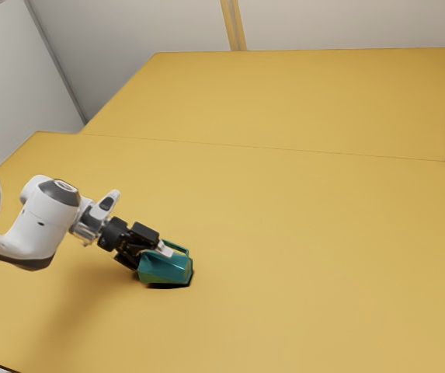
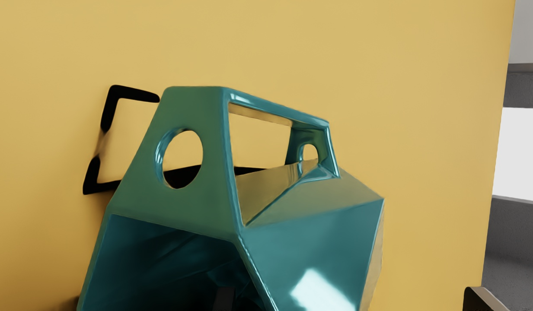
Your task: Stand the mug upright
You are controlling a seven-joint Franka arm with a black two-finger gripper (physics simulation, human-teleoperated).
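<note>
Teal mug (image 2: 309,233) is tipped on its side on the bench (image 1: 300,256), handle (image 2: 279,107) up top, mouth (image 2: 162,259) turned to the gripper (image 1: 156,256). Fingers are spread pretty wide, one poked inside, one kept outside, apart from the wall, so nothing's gripped.

A plain yellow bench (image 1: 323,256) spreads across the lower part of the exterior view, and a second yellow surface (image 1: 300,101) adjoins it along a thin seam, reaching into the upper right. Behind them stands a pale wall (image 1: 346,23) with a yellow strip (image 1: 234,23) at top centre, while a grey line (image 1: 59,66) runs down the upper left to the bench's far edge.
</note>
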